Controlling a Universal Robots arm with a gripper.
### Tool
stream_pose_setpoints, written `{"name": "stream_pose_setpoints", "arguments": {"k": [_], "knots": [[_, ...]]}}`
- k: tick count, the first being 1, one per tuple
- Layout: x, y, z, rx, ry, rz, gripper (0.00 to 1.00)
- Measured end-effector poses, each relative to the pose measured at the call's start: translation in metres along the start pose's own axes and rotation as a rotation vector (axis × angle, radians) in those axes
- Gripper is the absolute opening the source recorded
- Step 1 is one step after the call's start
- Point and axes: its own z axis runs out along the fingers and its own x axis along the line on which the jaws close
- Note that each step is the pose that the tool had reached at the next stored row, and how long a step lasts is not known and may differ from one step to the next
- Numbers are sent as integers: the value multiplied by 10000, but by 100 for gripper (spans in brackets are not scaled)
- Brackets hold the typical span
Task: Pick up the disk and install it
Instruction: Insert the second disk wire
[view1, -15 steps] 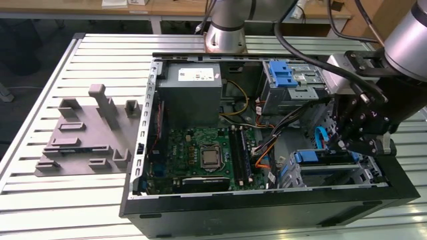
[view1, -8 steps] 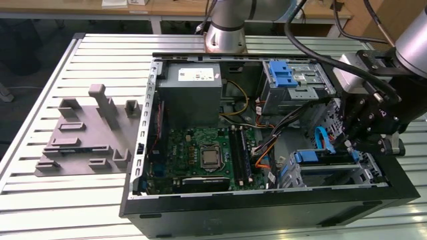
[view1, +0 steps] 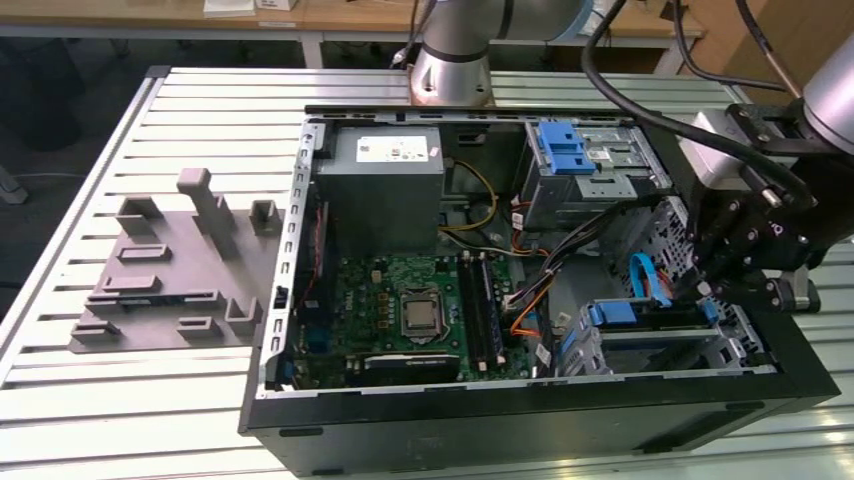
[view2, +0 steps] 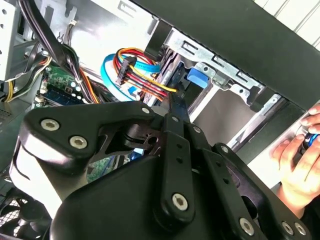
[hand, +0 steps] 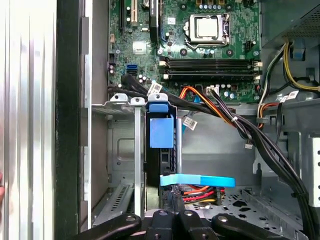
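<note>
Hanging over the open case (view1: 534, 420) at the exterior view's right, the gripper (view1: 747, 262) sits just above the lower bay (view1: 667, 345) — whether its fingers are released or clenched cannot be told. The disk (hand: 161, 145) stands on edge in that bay (blue tab (hand: 161, 131) showing, centre of the first wrist view), beside the motherboard (view1: 407, 315).

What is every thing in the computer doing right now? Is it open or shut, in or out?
Computer case: lying on its side, side panel off, open.
Disk: standing on edge in a slot of the lower drive cage.
Gripper: down inside the case, close to the disk's slot.
Processor socket: uncovered, no cooler on it.
Person's hand: outside the case, by its wall.
</note>
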Motion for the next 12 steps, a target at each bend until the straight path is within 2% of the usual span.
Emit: {"name": "stream_pose_setpoints", "arguments": {"k": [12], "knots": [[2,-6,58,0,3,0,11]]}}
